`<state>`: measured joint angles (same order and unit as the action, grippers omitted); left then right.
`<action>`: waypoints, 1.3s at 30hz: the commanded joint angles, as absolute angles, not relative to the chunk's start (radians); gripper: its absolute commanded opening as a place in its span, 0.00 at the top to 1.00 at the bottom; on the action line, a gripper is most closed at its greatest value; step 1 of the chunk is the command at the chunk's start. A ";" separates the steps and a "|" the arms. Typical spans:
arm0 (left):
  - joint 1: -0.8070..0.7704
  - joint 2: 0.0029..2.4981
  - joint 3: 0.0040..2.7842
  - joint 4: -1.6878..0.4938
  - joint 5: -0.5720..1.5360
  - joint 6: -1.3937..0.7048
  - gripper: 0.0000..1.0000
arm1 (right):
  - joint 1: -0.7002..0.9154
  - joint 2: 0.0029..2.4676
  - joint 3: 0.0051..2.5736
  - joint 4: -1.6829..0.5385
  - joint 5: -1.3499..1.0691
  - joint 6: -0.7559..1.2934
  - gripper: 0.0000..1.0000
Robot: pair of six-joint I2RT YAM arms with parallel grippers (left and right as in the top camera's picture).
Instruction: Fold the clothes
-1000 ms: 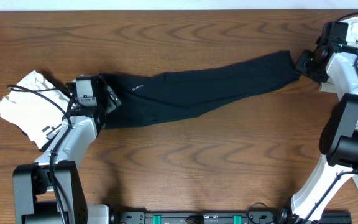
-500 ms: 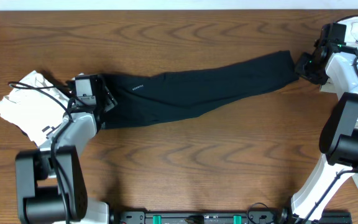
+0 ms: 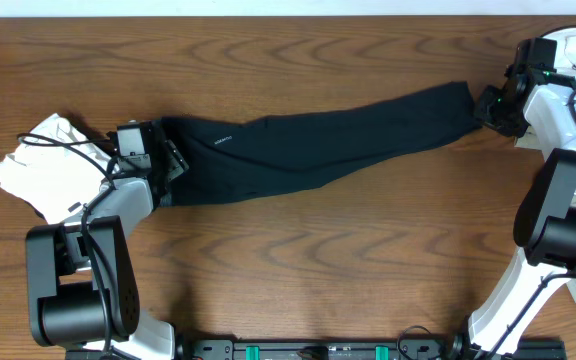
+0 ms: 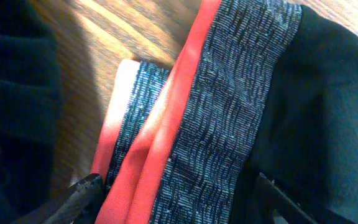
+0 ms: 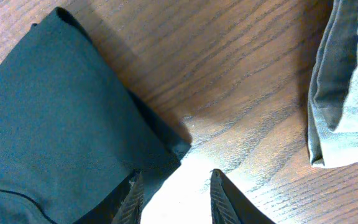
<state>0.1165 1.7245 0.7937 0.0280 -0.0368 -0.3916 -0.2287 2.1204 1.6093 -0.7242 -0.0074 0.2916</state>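
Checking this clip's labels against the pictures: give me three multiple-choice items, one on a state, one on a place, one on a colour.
1. How do the black trousers lie on the table?
A. Folded into a small square
B. Stretched out lengthwise
C. Hanging off the front edge

2. In the right wrist view, where is the khaki cloth?
A. On top of the trousers
B. Under the trousers
C. At the right edge, apart from the trousers

3. What colour lines the grey waistband?
A. Red
B. Yellow
C. Green

Answers:
1 B, they run long and flat from left to right.
2 C, bare wood shows between the two.
3 A, a red band follows the grey edge in the left wrist view.
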 commanded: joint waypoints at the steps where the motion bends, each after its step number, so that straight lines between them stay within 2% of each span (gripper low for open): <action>1: 0.120 1.731 0.810 0.028 0.019 -0.386 0.21 | -0.215 2.134 1.611 -0.726 -0.011 0.279 0.66; 18: 0.120 1.607 0.809 0.024 0.069 -0.401 0.21 | -0.216 2.144 1.606 -0.719 -0.002 0.274 0.65; 22: 0.119 1.598 0.809 0.008 0.105 -0.401 0.21 | -0.216 2.172 1.606 -0.719 -0.015 0.273 0.63; 26: 0.120 1.601 0.809 -0.030 0.105 -0.400 0.21 | -0.216 2.205 1.606 -0.714 -0.020 0.272 0.55; 33: 0.119 1.601 0.809 -0.044 0.105 -0.401 0.21 | -0.216 2.238 1.606 -0.673 -0.069 0.272 0.55; 35: 0.119 1.601 0.809 -0.044 0.105 -0.401 0.21 | -0.216 2.243 1.606 -0.656 -0.080 0.272 0.58; 36: 0.119 1.601 0.809 -0.044 0.105 -0.401 0.21 | -0.216 2.244 1.606 -0.650 -0.080 0.272 0.64; 39: 0.119 1.601 0.809 -0.048 0.105 -0.401 0.21 | -0.217 2.244 1.606 -0.646 -0.078 0.263 0.90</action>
